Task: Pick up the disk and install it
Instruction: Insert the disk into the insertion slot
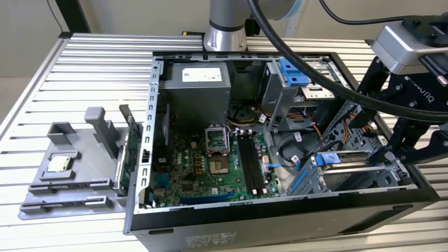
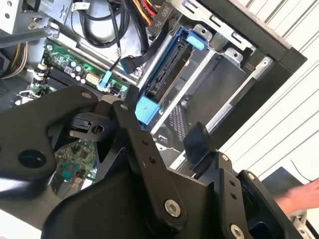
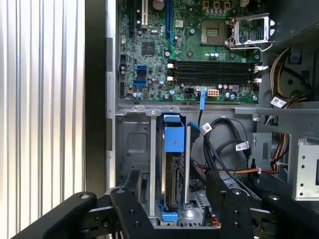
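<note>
The disk point(image 3: 172, 169) stands on edge in the grey drive bay point(image 3: 132, 144) at the open computer case's front corner, framed by its blue bracket. In the exterior view the disk point(image 1: 341, 158) sits at the case's lower right, with my gripper point(image 1: 400, 156) just to the right of it. In both wrist views my gripper point(image 3: 175, 191) is open, one black finger point(image 3: 130, 186) on each side of the disk and clear of it. In the second wrist view the disk point(image 2: 167, 67) lies just beyond my gripper point(image 2: 164, 127).
The case point(image 1: 280, 220) lies open on a slatted metal table point(image 1: 84, 68). Inside are the motherboard point(image 1: 210, 168), a power supply point(image 1: 199, 79), loose cables point(image 3: 224, 144) beside the bay and a blue-fronted cage point(image 1: 294, 73). A grey fixture point(image 1: 77, 173) holds a chip. A person's hand point(image 2: 301, 196) is near.
</note>
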Motion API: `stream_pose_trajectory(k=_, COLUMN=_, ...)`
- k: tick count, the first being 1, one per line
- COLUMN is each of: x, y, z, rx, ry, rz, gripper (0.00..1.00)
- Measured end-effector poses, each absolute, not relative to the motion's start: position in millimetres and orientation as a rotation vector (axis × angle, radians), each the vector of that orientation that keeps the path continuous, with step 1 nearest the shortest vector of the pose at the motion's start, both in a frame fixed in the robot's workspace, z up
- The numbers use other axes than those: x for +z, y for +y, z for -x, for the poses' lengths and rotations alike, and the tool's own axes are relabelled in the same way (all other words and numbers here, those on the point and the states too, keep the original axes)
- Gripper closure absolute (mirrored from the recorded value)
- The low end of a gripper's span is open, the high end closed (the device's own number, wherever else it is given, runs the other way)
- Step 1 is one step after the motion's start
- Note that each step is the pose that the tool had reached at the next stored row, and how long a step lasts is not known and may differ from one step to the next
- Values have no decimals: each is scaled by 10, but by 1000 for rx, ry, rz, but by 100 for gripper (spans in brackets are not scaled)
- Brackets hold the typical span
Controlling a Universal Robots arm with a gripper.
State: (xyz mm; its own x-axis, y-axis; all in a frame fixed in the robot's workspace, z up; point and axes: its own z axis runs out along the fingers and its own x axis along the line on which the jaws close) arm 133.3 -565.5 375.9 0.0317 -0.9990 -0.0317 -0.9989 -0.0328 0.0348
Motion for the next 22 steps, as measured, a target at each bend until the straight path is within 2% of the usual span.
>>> stream_pose_trajectory(k=22, x=3749, y=-5655, z=-1359, rx=-94, ry=-2174, rz=-2245, gripper=0)
